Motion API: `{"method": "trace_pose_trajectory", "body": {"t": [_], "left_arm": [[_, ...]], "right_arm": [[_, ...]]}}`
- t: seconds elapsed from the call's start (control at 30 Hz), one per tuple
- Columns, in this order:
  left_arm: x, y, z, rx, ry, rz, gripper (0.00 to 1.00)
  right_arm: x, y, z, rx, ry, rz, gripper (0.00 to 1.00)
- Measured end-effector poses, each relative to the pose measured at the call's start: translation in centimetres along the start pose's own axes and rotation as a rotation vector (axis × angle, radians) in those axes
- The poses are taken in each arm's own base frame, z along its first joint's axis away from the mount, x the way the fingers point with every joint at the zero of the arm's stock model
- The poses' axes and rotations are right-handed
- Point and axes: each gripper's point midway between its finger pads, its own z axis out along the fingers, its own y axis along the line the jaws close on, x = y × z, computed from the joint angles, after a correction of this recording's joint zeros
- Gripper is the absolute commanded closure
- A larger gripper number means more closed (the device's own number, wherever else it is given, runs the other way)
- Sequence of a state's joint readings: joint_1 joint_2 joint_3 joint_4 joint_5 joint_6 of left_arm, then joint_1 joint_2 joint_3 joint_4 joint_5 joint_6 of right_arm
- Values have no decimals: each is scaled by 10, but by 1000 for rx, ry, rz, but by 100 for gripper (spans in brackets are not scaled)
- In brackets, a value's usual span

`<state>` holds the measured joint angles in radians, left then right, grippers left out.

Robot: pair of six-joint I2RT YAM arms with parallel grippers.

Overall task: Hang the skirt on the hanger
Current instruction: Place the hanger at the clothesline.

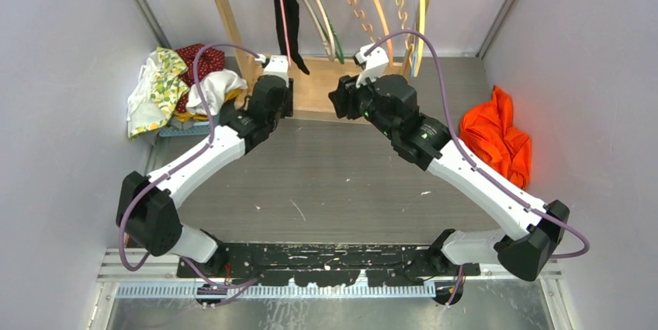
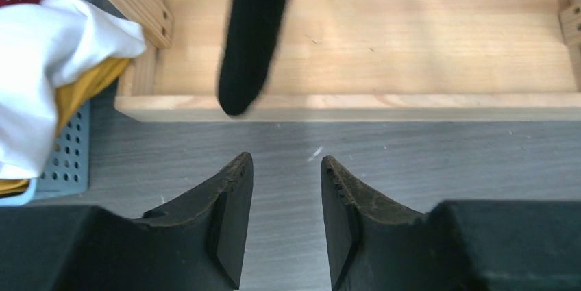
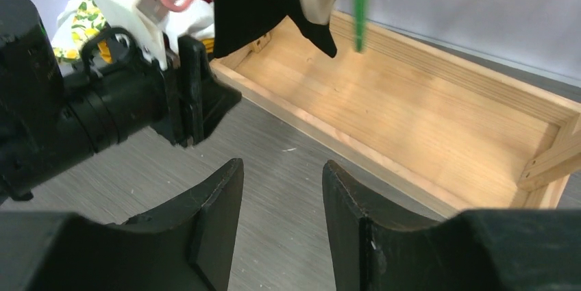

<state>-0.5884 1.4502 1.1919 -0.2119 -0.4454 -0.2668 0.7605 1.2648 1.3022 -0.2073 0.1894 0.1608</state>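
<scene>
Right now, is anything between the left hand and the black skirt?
Nothing visible. The left hand is open and empty, and the black skirt hangs ahead over the wooden rack base, with only bare table between them.

white arm links point(image 1: 209, 161), black joints point(image 1: 151, 217), purple cables point(image 1: 403, 32).

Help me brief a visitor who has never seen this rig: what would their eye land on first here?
Probably the bright orange garment crumpled at the table's right edge, then the black skirt dangling at far centre above the wooden tray. Both arms reach toward that tray, the left gripper and right gripper open and empty, with a patterned clothes pile at far left.
</scene>
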Motion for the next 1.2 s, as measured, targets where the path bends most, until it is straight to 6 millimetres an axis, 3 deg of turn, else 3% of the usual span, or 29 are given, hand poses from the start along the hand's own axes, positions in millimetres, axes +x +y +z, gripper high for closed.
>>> {"method": "trace_pose_trajectory", "body": {"t": [0.2,0.37,0.6,0.83,1.2], "left_arm": [[-12,25,12,-45,-97,9,59],[-15,44,0,-10,-195,-31,57],[-53,40,-20,171,-363,-106,53],[-68,32,-31,283,-421,-103,52],[-69,48,4,282,-378,-99,61]], "right_arm": [[7,-8,-10,12,7,1,49],[13,-13,-11,16,20,1,49],[20,-15,-10,5,40,1,49],[24,-14,-10,-7,56,1,49],[35,-10,-5,-28,94,-3,49]]}}
